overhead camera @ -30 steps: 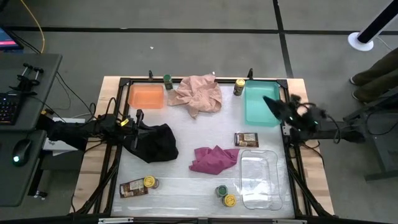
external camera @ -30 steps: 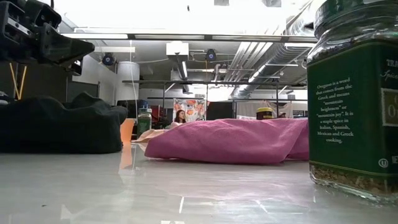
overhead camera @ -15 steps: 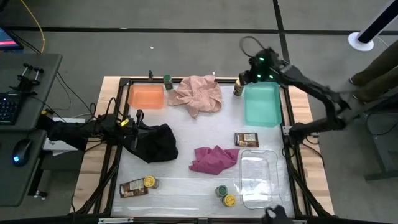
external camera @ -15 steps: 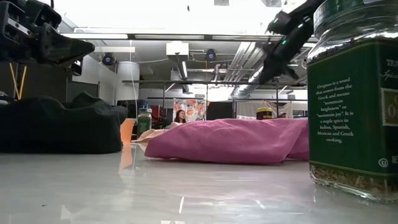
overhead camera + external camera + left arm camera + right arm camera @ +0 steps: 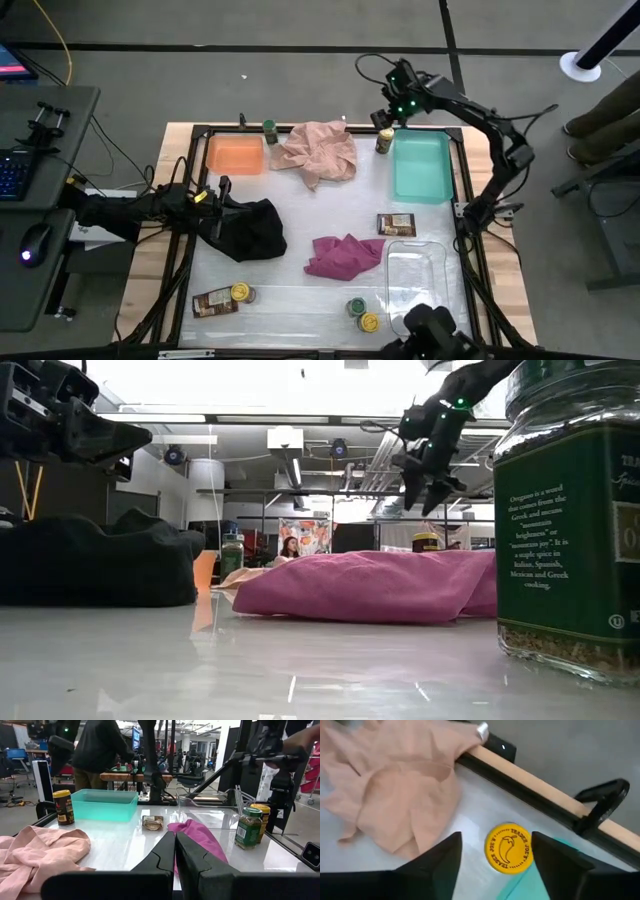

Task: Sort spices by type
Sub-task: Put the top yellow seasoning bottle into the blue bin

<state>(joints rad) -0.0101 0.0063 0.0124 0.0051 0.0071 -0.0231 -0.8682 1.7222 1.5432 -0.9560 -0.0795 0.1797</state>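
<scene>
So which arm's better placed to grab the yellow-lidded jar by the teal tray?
Right. Its open right gripper hangs directly above that yellow-lidded jar; the left gripper rests shut across the table.

Grey concrete floor (image 5: pixel 300 90) crossed by dark seam lines. Wooden table (image 5: pixel 505 270) with black frame. A desk (image 5: pixel 40 150) stands alongside it, carrying keyboard (image 5: pixel 12 175) and mouse (image 5: pixel 35 240). Exposed ceiling ducts (image 5: pixel 400 455), bright overhead strip lighting. Blue chair (image 5: pixel 17 757) and workbenches beyond; a person (image 5: pixel 290 547) seated far back.
</scene>
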